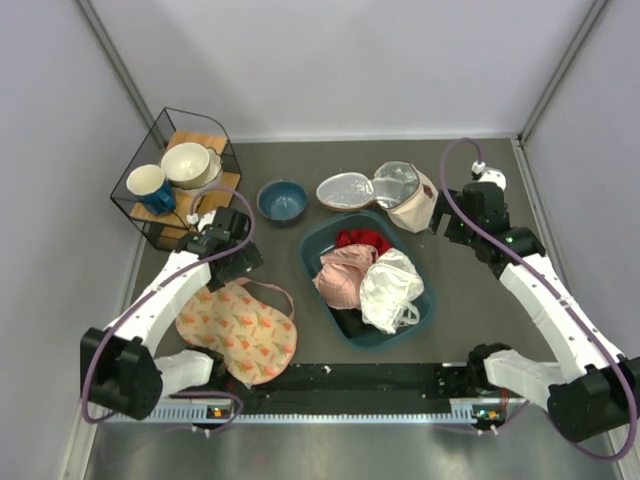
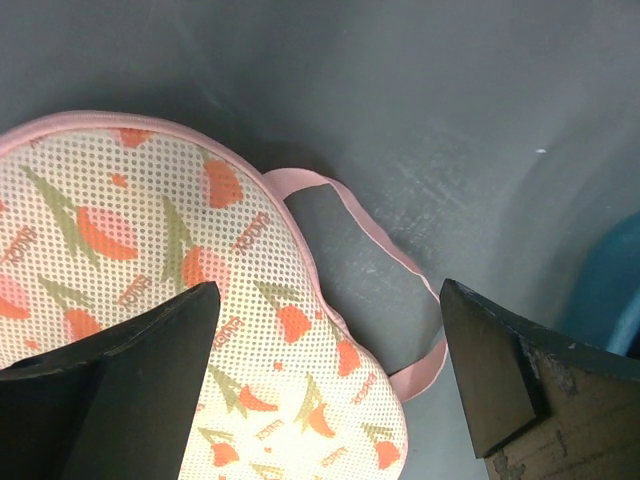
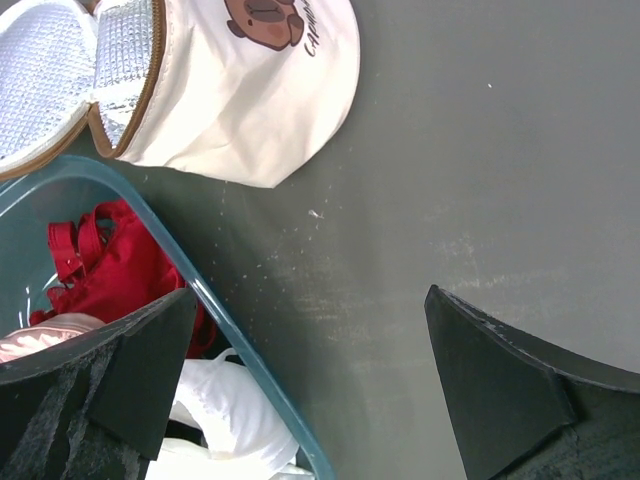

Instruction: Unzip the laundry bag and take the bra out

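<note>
The peach-pink laundry bag (image 1: 240,330) with orange-red print lies flat at the front left, its pink loop strap (image 1: 283,296) at its right side. In the left wrist view the bag (image 2: 150,260) fills the lower left and the strap (image 2: 390,262) curves beside it. My left gripper (image 1: 232,252) hovers open over the bag's far edge, its jaws wide apart above the bag and strap (image 2: 330,380). My right gripper (image 1: 447,222) is open and empty at the back right, above bare table beside the teal basin (image 3: 250,360). The mustard-yellow bra is hidden.
The teal basin (image 1: 312,250) holds a red garment (image 1: 362,239), a pale pink lacy garment (image 1: 345,275) and a white glossy bundle (image 1: 392,288). A beige round pouch with silver lining (image 1: 390,192) lies behind it. A blue bowl (image 1: 282,200) and a wire rack with cups (image 1: 178,175) stand at the back left.
</note>
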You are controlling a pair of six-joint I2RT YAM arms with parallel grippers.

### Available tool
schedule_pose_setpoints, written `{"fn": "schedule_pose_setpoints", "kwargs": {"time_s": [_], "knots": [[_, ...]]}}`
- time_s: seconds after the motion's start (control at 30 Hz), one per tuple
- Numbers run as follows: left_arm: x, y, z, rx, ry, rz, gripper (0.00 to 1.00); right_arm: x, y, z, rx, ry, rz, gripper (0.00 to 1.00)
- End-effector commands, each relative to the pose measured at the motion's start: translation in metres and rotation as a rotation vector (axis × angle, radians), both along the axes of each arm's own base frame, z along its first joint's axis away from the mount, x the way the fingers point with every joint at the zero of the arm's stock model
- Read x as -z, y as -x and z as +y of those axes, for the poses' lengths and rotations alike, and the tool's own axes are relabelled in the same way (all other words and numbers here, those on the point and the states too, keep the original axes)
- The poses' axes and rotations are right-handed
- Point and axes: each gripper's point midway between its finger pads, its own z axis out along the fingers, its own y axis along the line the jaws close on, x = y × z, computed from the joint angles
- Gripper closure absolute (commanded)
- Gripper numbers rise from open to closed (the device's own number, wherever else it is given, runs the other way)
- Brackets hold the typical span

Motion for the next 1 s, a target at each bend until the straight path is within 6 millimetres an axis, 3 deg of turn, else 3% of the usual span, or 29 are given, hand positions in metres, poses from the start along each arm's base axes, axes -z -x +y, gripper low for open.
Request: {"fn": "schedule_pose_setpoints", "kwargs": {"time_s": [0.0,0.13,0.27,0.3,0.37,0.4,0.53,0.67,0.73,0.83,0.87,0.9,0.97], "knots": [[0.027,0.009,0.003,-0.13,-0.009,0.118,0.03,-0.013,-0.003,0.001,-0.003,-0.022,-0.056,0.01],[0.049,0.018,0.005,-0.207,-0.035,0.241,0.07,-0.016,-0.004,0.005,-0.017,-0.04,-0.064,0.01],[0.069,0.019,0.002,-0.219,-0.053,0.328,0.23,-0.015,-0.004,0.004,-0.015,-0.038,-0.063,0.01],[0.069,0.019,0.002,-0.221,-0.056,0.335,0.46,-0.016,-0.003,0.004,-0.015,-0.038,-0.063,0.01],[0.063,0.015,0.002,-0.21,-0.059,0.32,0.72,-0.017,-0.003,0.004,-0.015,-0.036,-0.068,0.01],[0.058,0.012,0.001,-0.202,-0.056,0.3,1.0,-0.018,-0.002,0.004,-0.016,-0.036,-0.072,0.01],[0.012,-0.009,-0.005,-0.087,-0.024,0.122,1.0,-0.017,-0.001,0.002,-0.013,-0.033,-0.073,0.01],[-0.029,-0.036,-0.047,0.194,0.134,-0.123,1.0,-0.014,-0.005,0.006,-0.015,-0.047,-0.061,0.01],[-0.035,-0.036,-0.065,0.321,0.2,-0.191,1.0,-0.012,-0.007,0.009,-0.017,-0.059,-0.054,0.01],[-0.027,-0.045,-0.06,0.339,0.146,-0.204,0.81,-0.011,-0.01,0.017,-0.046,-0.084,-0.047,0.01],[-0.024,-0.044,-0.059,0.34,0.134,-0.182,0.65,-0.011,-0.01,0.019,-0.052,-0.093,-0.047,0.01],[-0.019,-0.037,-0.056,0.341,0.121,-0.127,0.37,-0.013,-0.01,0.02,-0.056,-0.096,-0.051,0.01],[-0.02,-0.037,-0.062,0.367,0.122,-0.104,0.24,-0.012,-0.008,0.02,-0.058,-0.096,-0.051,0.01]]}}
